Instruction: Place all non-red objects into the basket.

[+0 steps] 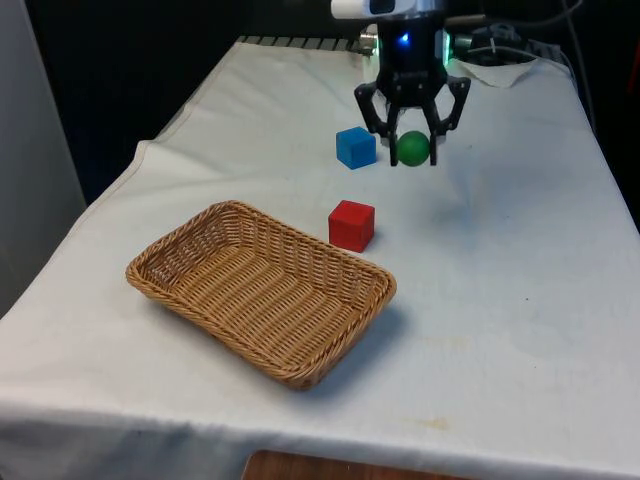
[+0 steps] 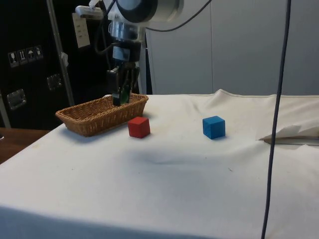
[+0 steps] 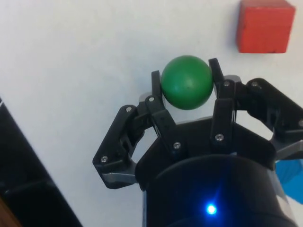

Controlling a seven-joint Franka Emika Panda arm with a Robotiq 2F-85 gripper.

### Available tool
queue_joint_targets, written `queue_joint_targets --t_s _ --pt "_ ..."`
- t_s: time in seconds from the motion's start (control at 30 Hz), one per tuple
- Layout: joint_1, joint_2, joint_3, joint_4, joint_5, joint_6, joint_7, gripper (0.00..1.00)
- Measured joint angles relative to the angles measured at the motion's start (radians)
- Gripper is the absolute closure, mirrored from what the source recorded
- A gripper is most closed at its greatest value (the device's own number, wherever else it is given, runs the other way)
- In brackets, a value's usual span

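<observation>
- The gripper [image 1: 412,150] hung above the white cloth [image 1: 520,300], its two fingers drawn in against the sides of a green ball [image 1: 411,147] and holding it clear of the table; the wrist view showed the ball [image 3: 186,82] pinched between the two fingertips [image 3: 156,87].
- The ball, being round, had no long axis and pointed no way in particular.
- Just beside the gripper, toward the front view's left, a blue cube [image 1: 356,147] sat on the cloth, apart from the fingers.
- Nearer the front camera than the gripper and lower, a red cube [image 1: 351,224] sat flat on the cloth; in the wrist view it [image 3: 263,25] lay beyond the fingertips, not touching the ball.
- The wicker basket [image 1: 160,262] lay farther that way and toward the front view's left, well apart from the gripper, with the red cube just beside its far rim.
- The basket was oblong and shallow, its long axis running diagonally across the table, its near corner close to the table's front edge.
- Toward the front view's right of the gripper the cloth was bare out to the table's edge.
- In the side view the gripper [image 2: 122,97] stood in front of the basket [image 2: 87,119], with open cloth between the red cube [image 2: 138,127] and the blue cube [image 2: 214,127].
</observation>
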Motion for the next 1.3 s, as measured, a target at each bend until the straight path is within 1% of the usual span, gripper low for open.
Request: queue_joint_targets --t_s 0.17,0.23,0.27,0.43,0.53,0.77,0.8,0.9,0.97,1.03,1.17,1.3 --pt "0.0 0.0 -0.017 0.001 -0.017 0.0 0.002 1.0" --pt "0.0 0.0 -0.026 0.001 -0.022 0.0 0.002 1.0" --pt "0.0 0.0 -0.035 0.002 -0.029 0.0 0.002 1.0" --pt "-0.001 0.005 -0.05 0.009 -0.033 0.0 -0.001 1.0" --pt "-0.004 0.022 -0.065 0.022 -0.032 0.0 -0.008 1.0" --pt "-0.014 0.059 -0.081 0.048 -0.028 0.003 -0.018 1.0" --pt "-0.017 0.072 -0.088 0.058 -0.022 0.003 -0.024 1.0" --pt "-0.022 0.092 -0.097 0.071 -0.004 0.004 -0.042 1.0" --pt "-0.026 0.109 -0.105 0.082 0.017 0.005 -0.062 1.0" --pt "-0.026 0.109 -0.105 0.082 0.017 0.005 -0.062 1.0" --pt "-0.031 0.129 -0.119 0.097 0.037 0.005 -0.084 1.0" --pt "-0.036 0.136 -0.133 0.109 0.048 0.005 -0.099 1.0"
